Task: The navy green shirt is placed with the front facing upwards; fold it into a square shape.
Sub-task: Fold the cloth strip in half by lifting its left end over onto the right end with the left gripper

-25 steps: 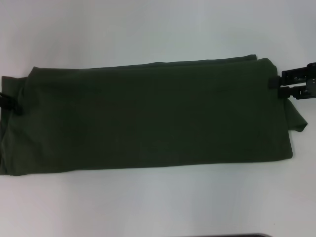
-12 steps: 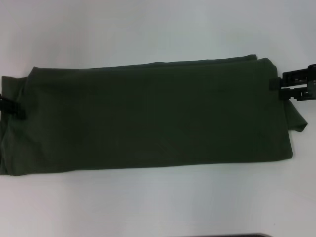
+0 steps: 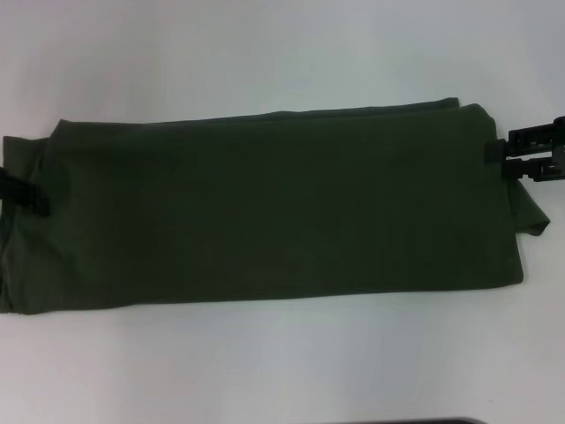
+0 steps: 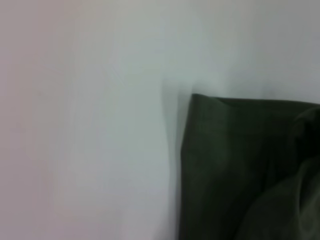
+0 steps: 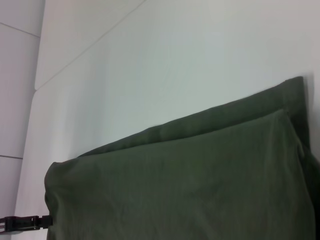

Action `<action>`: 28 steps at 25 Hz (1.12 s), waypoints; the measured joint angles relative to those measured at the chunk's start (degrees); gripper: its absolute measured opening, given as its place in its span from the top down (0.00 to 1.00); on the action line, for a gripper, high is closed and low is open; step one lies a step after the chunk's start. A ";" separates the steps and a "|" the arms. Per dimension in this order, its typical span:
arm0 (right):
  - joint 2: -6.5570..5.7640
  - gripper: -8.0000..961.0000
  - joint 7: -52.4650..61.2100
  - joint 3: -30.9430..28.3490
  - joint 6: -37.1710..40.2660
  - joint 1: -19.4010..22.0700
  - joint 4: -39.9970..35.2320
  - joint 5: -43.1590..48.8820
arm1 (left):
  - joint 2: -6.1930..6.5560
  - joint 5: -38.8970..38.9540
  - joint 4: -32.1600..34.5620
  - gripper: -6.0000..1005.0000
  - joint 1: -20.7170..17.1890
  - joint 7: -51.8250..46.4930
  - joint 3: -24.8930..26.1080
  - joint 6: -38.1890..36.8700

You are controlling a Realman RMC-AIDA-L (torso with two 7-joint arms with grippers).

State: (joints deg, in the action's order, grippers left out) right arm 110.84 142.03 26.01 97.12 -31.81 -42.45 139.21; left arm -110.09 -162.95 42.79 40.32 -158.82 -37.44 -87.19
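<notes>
Two grippers sit at the short ends of the navy green shirt, a dark olive cotton garment already folded into a long band lying across the white table. No lettering or collar shows, so the printed front appears to be folded inside.

Over the last second the left gripper has slid inward, from the very edge of the picture onto the shirt's left end, while the right gripper has hardly moved and its tips still lie just beside the right end. I judge the lengthwise folds are done and the arms are at the ends for the crosswise fold that would make the square. The right gripper is open, and neither is closed on cloth; whether the left one is open or closed I cannot tell.

The head view shows the whole band and a loose flap poking out at its right end. The right wrist view adds the stacked layers along the far edge, and the left gripper far off. The left wrist view shows only one cloth corner on the table.
</notes>
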 joint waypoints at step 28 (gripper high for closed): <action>-0.10 0.38 0.00 -0.09 0.08 0.00 0.00 0.00 | -1.95 0.89 0.01 0.32 1.70 1.38 0.01 -3.39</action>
State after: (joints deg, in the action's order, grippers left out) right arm 110.74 142.03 25.92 97.21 -31.82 -42.45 139.22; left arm -112.04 -162.06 42.80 42.02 -157.45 -37.43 -90.58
